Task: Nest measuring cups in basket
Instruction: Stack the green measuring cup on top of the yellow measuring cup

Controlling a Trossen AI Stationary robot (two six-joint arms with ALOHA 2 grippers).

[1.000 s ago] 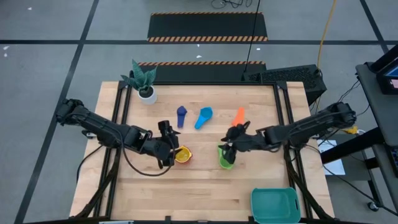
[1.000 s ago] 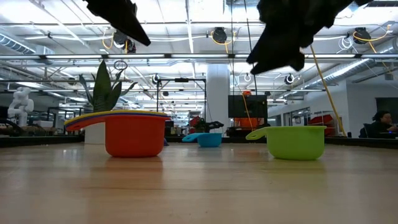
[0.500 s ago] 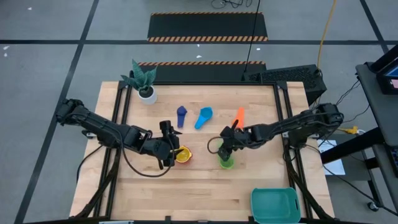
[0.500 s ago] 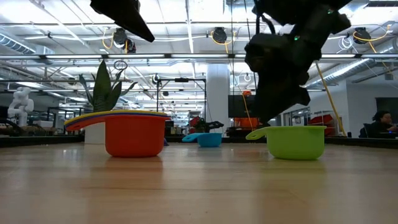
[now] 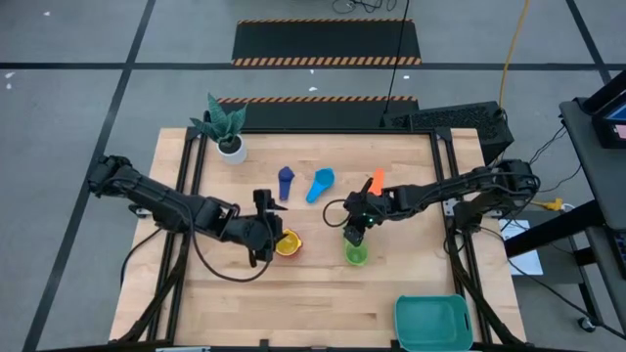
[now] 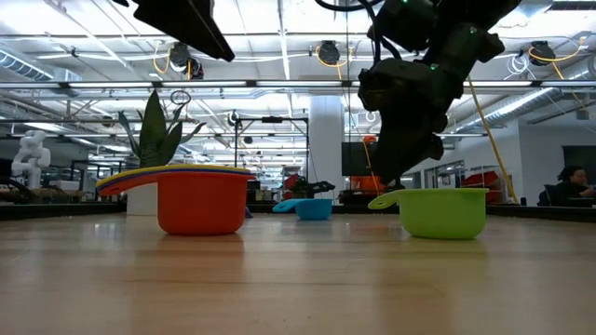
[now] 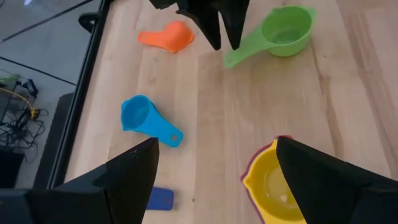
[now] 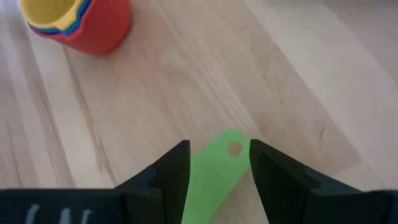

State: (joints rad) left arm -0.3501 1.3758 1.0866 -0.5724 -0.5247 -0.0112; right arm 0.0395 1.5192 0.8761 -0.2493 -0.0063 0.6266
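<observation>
Since a second ago my right claw [image 8: 213, 167] has swung in over the green cup [image 5: 356, 253], and its fingers now stand apart on either side of the cup's flat handle without closing on it. My left claw [image 7: 214, 171] hangs wide open and empty just beside the red-and-yellow nested stack [image 5: 287, 243]. Navy [image 5: 285, 180], light blue [image 5: 320, 183] and orange [image 5: 376, 182] cups lie farther back on the tabletop [image 5: 293, 303]; the basket [image 5: 431, 322] sits at the near right corner.

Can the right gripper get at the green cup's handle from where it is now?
Probably yes. The right gripper hangs open just above the green cup's handle, which lies flat between its fingers with bare wood around it and nothing in between.
</observation>
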